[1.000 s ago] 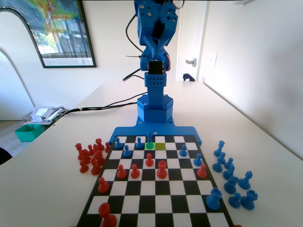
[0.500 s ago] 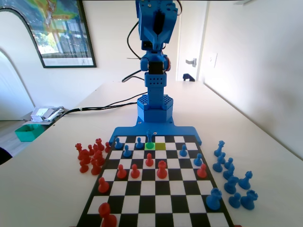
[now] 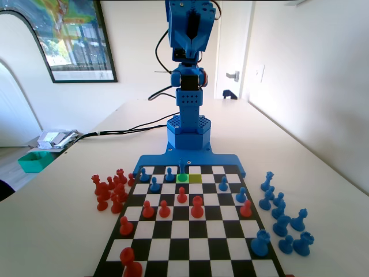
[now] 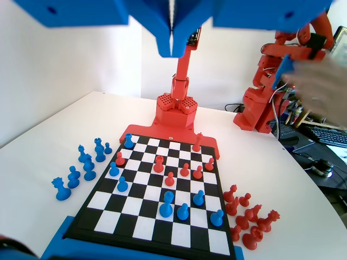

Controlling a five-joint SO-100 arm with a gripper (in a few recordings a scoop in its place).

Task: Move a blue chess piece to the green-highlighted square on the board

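- One board [image 3: 190, 231] on the table [image 3: 323, 190].
- One green square [image 3: 183, 178], upper centre of the fixed view; the blue piece [image 3: 182, 168] stands on it.
- Beside the board: nine blue pieces at right, about nine red at left.
- Arm upright, raised; gripper [image 4: 172, 46] at the wrist view's top, jaws together, empty.

A framed poster [image 3: 69, 37] is hanging on the wall at the upper left of the fixed view, and a teal tray [image 3: 36, 161] is sitting beside a stack of papers [image 3: 56, 138] at the left table edge. Captured red pieces [image 3: 110, 189] are standing in a cluster left of the checkered squares, with captured blue pieces [image 3: 282, 213] lining the right side. A door handle [image 3: 232, 75] is showing on the white door behind, and black cables [image 3: 124, 128] are trailing across the tabletop.
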